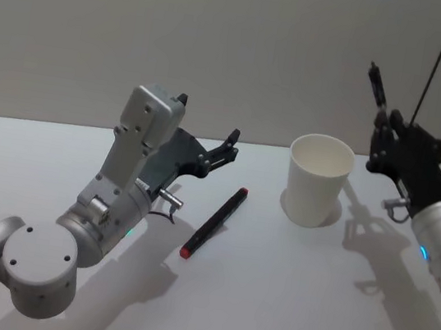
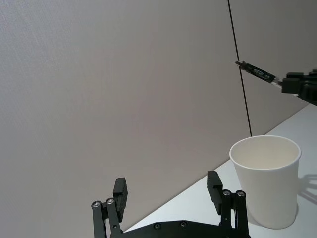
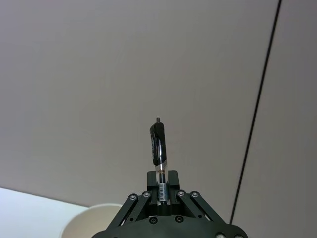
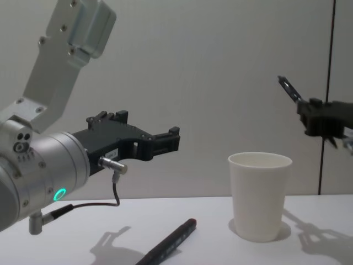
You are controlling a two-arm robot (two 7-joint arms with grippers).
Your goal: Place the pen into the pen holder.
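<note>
Right gripper (image 1: pixel 384 116) is clamped on a slim black pen (image 1: pixel 375 80). It pinches the pen around its middle, so part of the barrel sticks out past the fingertips toward roughly 11 o'clock in the head view, up and away from the table. The plain white tapered paper cup (image 1: pixel 318 180) stands upright on the white table (image 1: pixel 282 307) at about 8 o'clock from that gripper, near but not under it, and it looks empty.

So the bit that matters, I'd say: the pen's long axis aims away from the cup, and it'd have to come across above the rim before going down. Right arm looks like the closer one too.

Left gripper (image 1: pixel 208 122) hovers at the cup's 9 o'clock with its jaws spread wide and nothing in them. A second black pen with a red end (image 1: pixel 213 222) lies flat at its 5 o'clock, running 1 to 7 o'clock.
</note>
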